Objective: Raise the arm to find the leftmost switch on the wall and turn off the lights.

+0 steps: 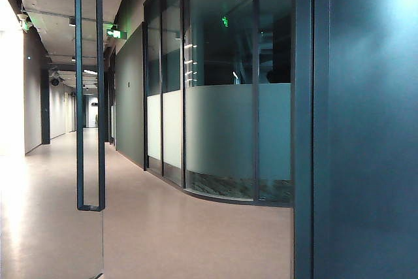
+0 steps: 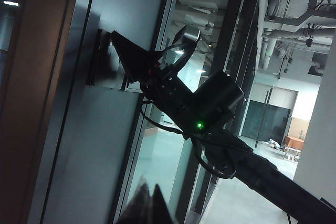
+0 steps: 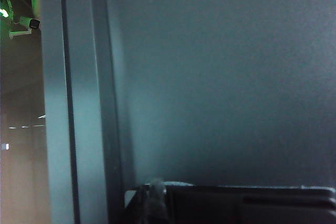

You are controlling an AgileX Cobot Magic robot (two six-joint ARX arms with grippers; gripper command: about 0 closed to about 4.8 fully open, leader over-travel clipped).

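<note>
Your right gripper (image 2: 118,51), jaws apparently closed on nothing, touches the switch plate (image 2: 105,59) on the wall panel (image 2: 100,145); your left gripper (image 2: 148,203), jaw state unclear, hangs below.

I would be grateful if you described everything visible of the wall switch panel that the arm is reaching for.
The switch panel looks like a dark rectangular plate, set on a smooth grey wall beside a dark vertical frame. The left wrist view shows the right gripper, dark and pointed, with its tip at the panel; contact looks likely but is unclear. Single switches cannot be told apart. The left gripper shows only as dark fingertips, away from the panel.
</note>
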